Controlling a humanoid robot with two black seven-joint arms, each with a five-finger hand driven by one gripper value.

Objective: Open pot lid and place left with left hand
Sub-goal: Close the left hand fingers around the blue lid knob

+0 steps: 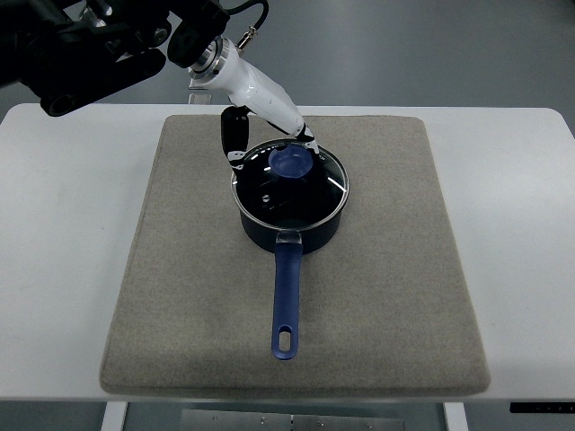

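Note:
A dark blue saucepan stands in the middle of the grey mat, its long blue handle pointing toward me. The glass lid sits on the pot, with a blue knob at its centre. My left hand, white with dark fingers, reaches in from the upper left and hovers at the far side of the lid. Its thumb hangs by the pot's left rim, and another finger sits just behind the knob. The fingers are spread and not closed on the knob. The right arm is out of view.
The mat lies on a white table. Bare mat stretches to the pot's left and right. The black upper part of the left arm fills the top left corner.

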